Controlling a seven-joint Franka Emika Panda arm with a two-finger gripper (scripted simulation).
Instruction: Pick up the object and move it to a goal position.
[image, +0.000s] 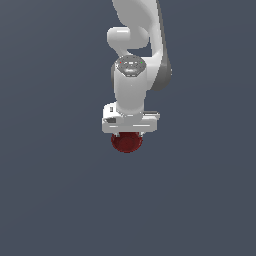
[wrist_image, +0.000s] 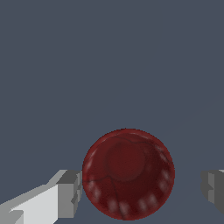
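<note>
Everything around is one flat dark blue-grey color, with no edges or lines to see. The white robot arm (image: 132, 75) comes down from the top of the exterior view and points straight down. At its end is the white hand (image: 129, 134). Right under the hand sits the dark red bowl (image: 127, 142), round and shallow, narrower than the hand.

In the wrist view the bowl (wrist_image: 128, 173) is seen from above. It has a smooth middle and small pale marks around its rim. The 2 grey fingertips (wrist_image: 70, 194) stand apart, 1 on each side of the bowl. 1 is just beside the rim. The other has a clear gap. The hand is not squeezing the bowl.
</note>
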